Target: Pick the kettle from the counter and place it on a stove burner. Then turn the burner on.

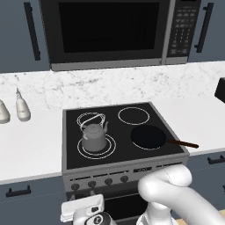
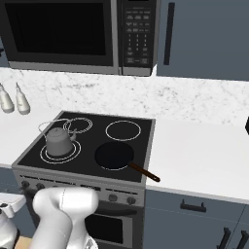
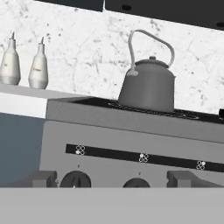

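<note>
Kettle (image 1: pixel 94 137) sits upright on the stove burner (image 1: pixel 110 148), the large double ring at the front left of the black cooktop (image 1: pixel 158 115), its wire handle arched over the knobbed lid; from the right base camera I see it (image 2: pixel 58 141) on the same rings (image 2: pixel 44 154), and the hand camera shows it (image 3: pixel 148 87) from low down, standing above the stove's front edge; I see no red glow in the rings.

My arm is folded low in front of the stove; its white elbow bulges at the lower right of the left base view, and the hand (image 1: pixel 85 211) hangs below the control panel, near the row of knobs (image 1: pixel 91 184); the hand camera looks level at the stove front, with two round knobs (image 3: pixel 75 179) at its bottom edge; I cannot tell whether the fingers are apart or together, as the tips are not visible to me.

Beside the kettle, a black frying pan (image 1: pixel 148 136) rests on the front right of the cooktop, handle pointing right over the counter (image 1: pixel 30 145); two white bottles (image 1: pixel 23 108) stand on the counter to the left, well apart from the stove; a microwave (image 1: pixel 110 30) hangs above.
</note>
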{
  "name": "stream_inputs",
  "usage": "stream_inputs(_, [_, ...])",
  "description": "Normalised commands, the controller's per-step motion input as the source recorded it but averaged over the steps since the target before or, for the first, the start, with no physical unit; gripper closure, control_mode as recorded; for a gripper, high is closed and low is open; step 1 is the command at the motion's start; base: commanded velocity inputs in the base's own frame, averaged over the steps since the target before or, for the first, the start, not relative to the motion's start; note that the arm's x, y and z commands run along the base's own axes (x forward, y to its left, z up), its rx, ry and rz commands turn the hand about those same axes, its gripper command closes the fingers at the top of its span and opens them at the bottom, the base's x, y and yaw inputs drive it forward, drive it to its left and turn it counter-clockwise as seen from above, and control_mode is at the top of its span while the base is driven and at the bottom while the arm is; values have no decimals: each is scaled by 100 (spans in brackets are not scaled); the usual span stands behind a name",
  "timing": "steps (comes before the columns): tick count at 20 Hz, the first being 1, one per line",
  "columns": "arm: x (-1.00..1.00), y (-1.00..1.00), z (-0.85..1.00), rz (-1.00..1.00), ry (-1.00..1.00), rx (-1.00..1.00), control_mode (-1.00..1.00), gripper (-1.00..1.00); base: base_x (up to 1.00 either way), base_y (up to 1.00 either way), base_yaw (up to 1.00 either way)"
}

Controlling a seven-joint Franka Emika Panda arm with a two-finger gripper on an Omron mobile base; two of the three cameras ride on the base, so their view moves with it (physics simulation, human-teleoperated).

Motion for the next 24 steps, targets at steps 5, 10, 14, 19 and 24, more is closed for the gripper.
stream_inputs(5, [24, 0, -10, 0, -2, 0, -100, -100, 0, 0, 0])
stream_inputs(10, [15, 0, -14, 0, -1, 0, -100, -100, 0, 0, 0])
stream_inputs(14, [28, 1, -8, 0, -4, 0, -100, -100, 0, 0, 0])
stream_inputs(19, [21, 12, -12, 0, -3, 0, -100, -100, 0, 0, 0])
stream_inputs(24, [5, 17, -32, 0, 0, 0, -100, -100, 0, 0, 0])
